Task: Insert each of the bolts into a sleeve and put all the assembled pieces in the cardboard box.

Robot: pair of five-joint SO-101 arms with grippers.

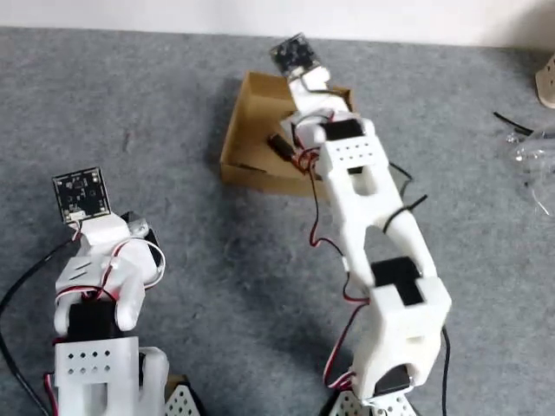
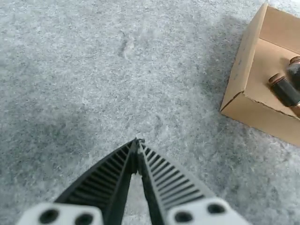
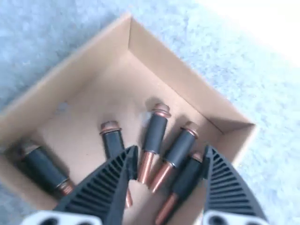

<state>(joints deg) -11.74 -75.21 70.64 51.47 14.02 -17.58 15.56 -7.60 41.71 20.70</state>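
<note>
Five assembled pieces [image 3: 154, 133] lie in the cardboard box [image 3: 79, 70], bolts in their sleeves, four crowded together and one apart near a wall. The right gripper [image 3: 169, 154] hangs over that cluster, jaws partly open, holding nothing. Here's the danger, I'd say: one finger looks close to the nearest piece, so a sloppy lift could catch it and flick it out, or shove the light box across the grey carpet [image 2: 93, 70]. The left gripper [image 2: 137, 143], pinched closed with nothing in it, sits over the carpet near the box
</note>
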